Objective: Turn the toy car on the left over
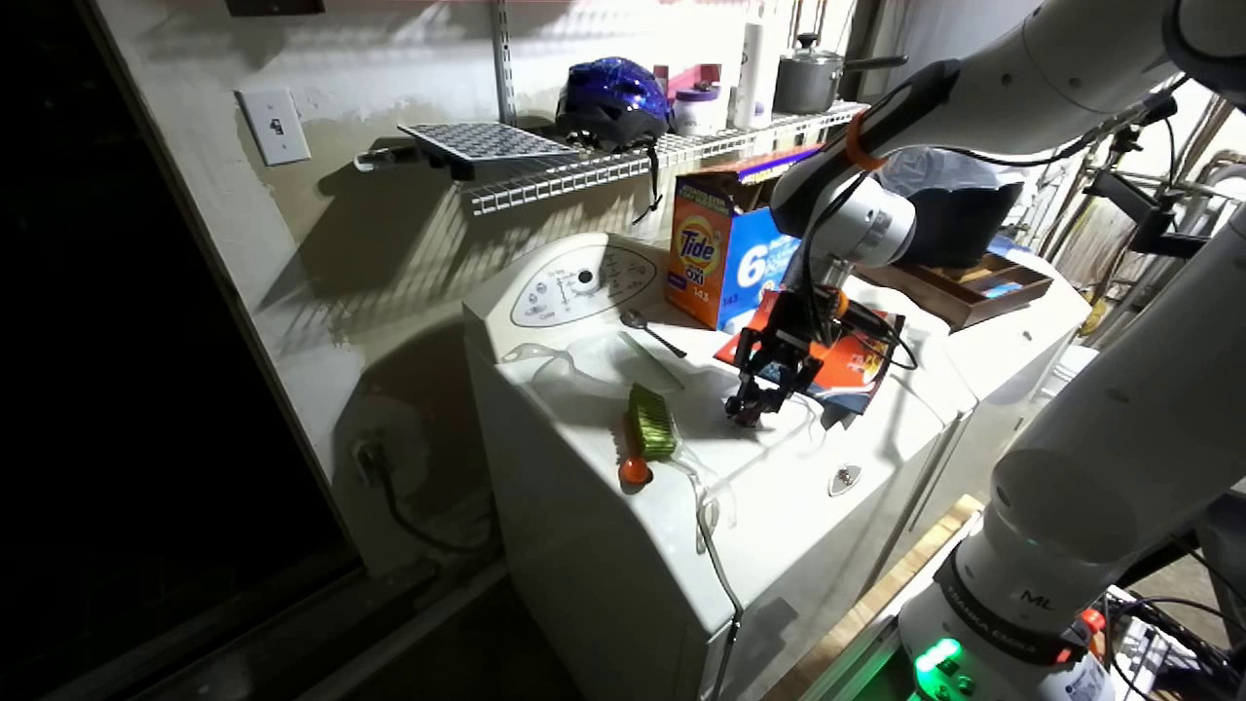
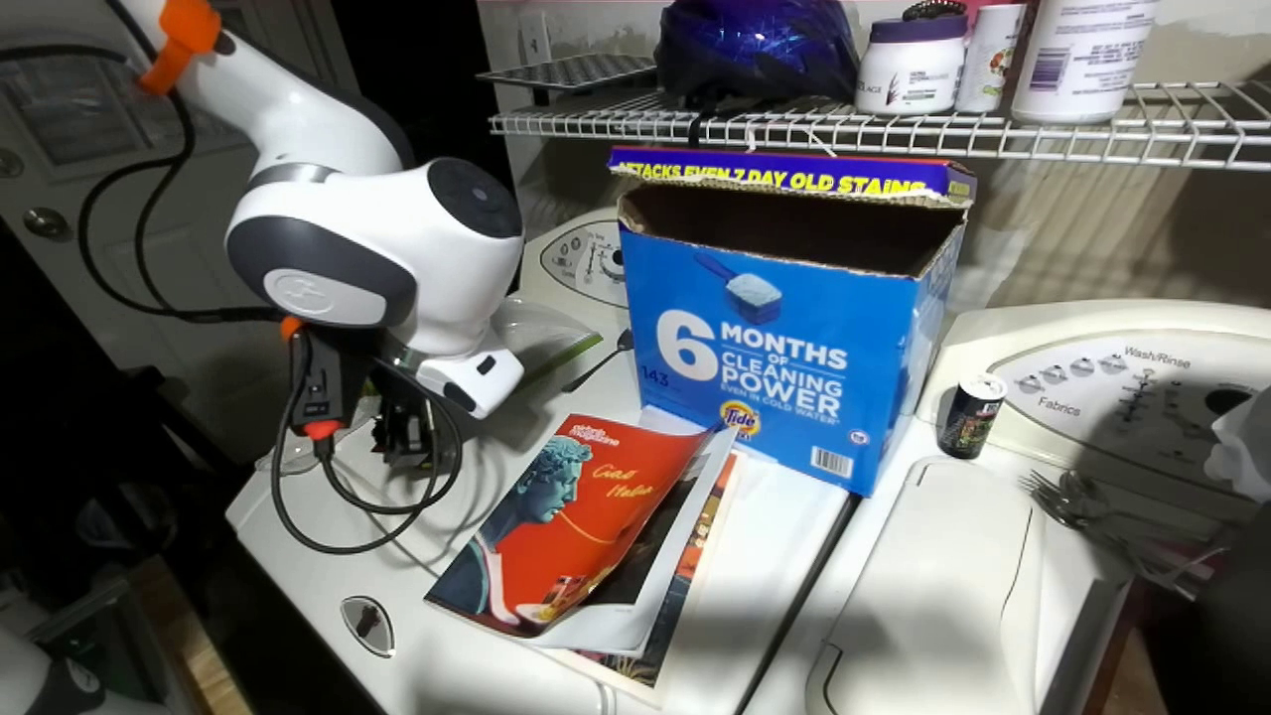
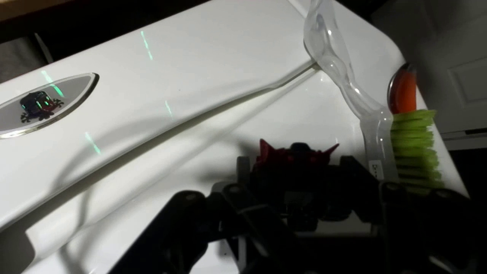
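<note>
Wrist view: the gripper (image 3: 296, 168) holds the toy car (image 3: 295, 159), fingers (image 3: 242, 169) narrowed to the width of the dark, blocky body, whose pointed red tips jut out between them; deep shadow covers the lower part of the grip. In an exterior view, the pair sits low over the smooth white top of the machine (image 1: 711, 375), and whether the car touches that surface cannot be told. To the left lies a brush (image 1: 650, 424) with green bristles and a clear plastic handle, a rounded, shiny orange piece (image 1: 635, 471) just beside it. Farther back, a transparent plastic pan (image 1: 623, 365) lies flat. To the right, a glossy magazine (image 2: 596, 497) curls at its cover near a blue cardboard box (image 2: 755, 338), its rim torn and ragged. At the machine's near side, a silver-rimmed oval plate (image 3: 78, 89) bears a small dark object (image 3: 38, 105) with a trace of red. On the far side, a shiny blue helmet (image 1: 611, 92) rests on a wire shelf (image 1: 545, 187).
</note>
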You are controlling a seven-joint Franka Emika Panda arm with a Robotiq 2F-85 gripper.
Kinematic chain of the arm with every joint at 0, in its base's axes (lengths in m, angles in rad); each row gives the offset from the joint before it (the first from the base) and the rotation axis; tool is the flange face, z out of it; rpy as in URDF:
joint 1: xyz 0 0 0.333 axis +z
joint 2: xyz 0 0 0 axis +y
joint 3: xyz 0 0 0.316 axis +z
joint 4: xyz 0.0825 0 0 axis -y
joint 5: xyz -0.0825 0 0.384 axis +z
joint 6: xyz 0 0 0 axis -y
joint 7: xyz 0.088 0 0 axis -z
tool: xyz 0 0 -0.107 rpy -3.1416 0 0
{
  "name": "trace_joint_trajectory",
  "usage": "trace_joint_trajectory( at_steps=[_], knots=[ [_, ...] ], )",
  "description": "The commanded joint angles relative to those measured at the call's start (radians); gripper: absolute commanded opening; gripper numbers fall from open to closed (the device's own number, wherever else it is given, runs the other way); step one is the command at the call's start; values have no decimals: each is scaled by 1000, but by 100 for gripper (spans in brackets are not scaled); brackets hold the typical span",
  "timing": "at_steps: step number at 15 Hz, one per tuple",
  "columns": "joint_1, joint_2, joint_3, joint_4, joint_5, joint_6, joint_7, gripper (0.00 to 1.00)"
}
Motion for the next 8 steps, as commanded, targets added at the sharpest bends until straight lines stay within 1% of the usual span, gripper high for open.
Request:
trace_joint_trajectory(
  at_steps=[1, 5, 6, 7, 8],
  knots=[
    [-37, 110, 7, 100, 52, -73, 38, 35],
    [-74, 148, 5, 160, 84, -149, 61, 35],
    [-81, 155, 6, 170, 109, -169, 52, 35],
    [-89, 170, 5, 194, 145, -247, 29, 35],
    [-93, 180, 9, 202, 168, -262, 36, 35]
  ],
)
